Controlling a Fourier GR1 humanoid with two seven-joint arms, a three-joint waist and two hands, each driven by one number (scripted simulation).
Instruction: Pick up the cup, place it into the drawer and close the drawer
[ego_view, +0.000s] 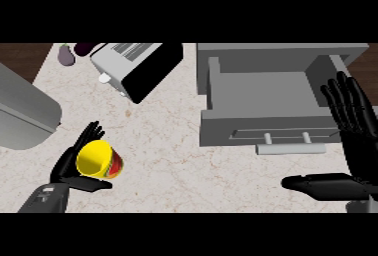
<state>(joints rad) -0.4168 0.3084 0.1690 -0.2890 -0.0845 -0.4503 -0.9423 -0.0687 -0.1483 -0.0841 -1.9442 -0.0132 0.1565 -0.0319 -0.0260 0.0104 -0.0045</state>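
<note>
The cup (99, 160), yellow inside with a red and green band outside, lies tilted by the left hand (76, 161), whose fingers and thumb are still open beside it over the counter (177, 150); carry it right, level (mouth up if possible), above the open drawer (258, 95) before releasing; the right hand (353, 131) rests open beside the drawer.

Yellow cup (100, 160) tilted, grey drawer (258, 102) open

one cup (100, 159), one open drawer (260, 90), one toaster (136, 64), one eggplant (66, 55), two hands (77, 162) (354, 130).
</note>
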